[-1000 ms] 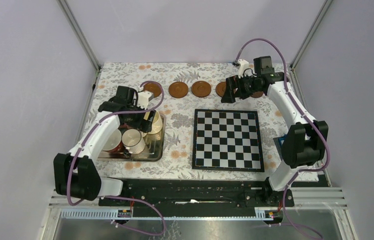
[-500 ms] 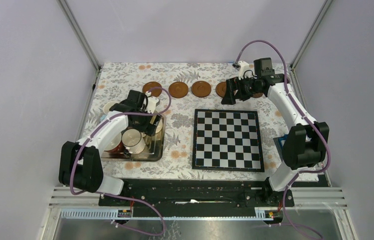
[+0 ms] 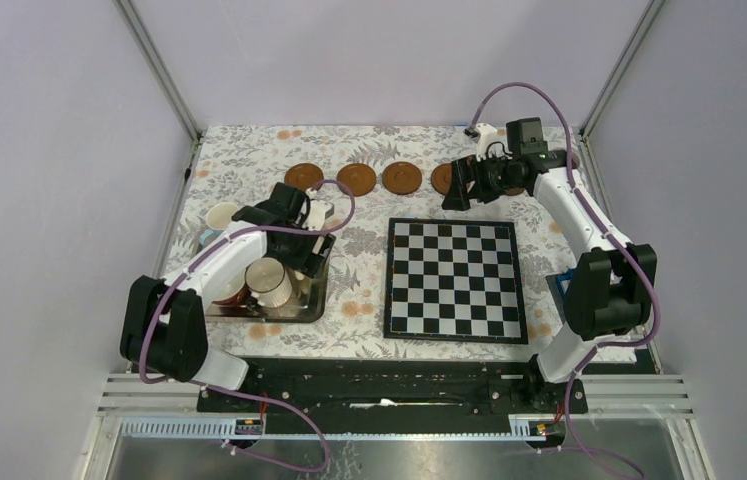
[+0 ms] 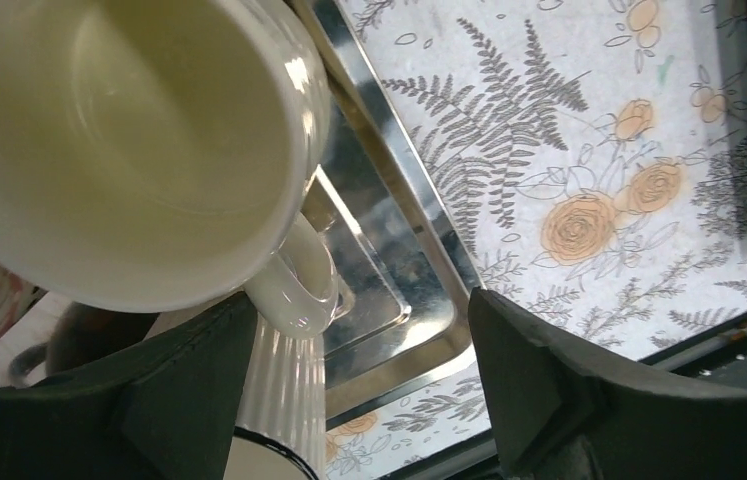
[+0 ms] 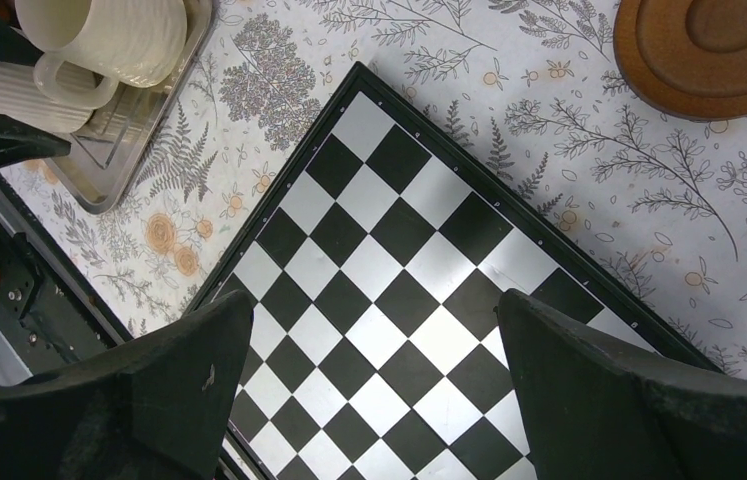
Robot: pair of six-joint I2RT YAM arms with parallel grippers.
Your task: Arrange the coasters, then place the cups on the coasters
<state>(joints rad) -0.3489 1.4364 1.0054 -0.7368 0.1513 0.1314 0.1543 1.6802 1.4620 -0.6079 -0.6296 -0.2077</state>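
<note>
While the metal tray [image 3: 321, 300] is holding the crowded cups [image 3: 267, 280], the left gripper [image 4: 359, 335] is hanging over it wide open and empty, with the handle of the cream cup [image 4: 129, 140] just beside one finger. I think the jaws should be closing squarely on that handle, not pushing the ribbed cup [image 4: 279, 400] beneath. The right gripper [image 5: 374, 330], open and empty too, is hovering by the coasters [image 3: 357, 179] and is hiding some.

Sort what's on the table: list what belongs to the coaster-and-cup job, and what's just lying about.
Job: brown coasters, in a row at the far edge; cups, most crowded in the metal tray, including the cream-yellow mug.
Lying about: chessboard; metal tray.
</note>
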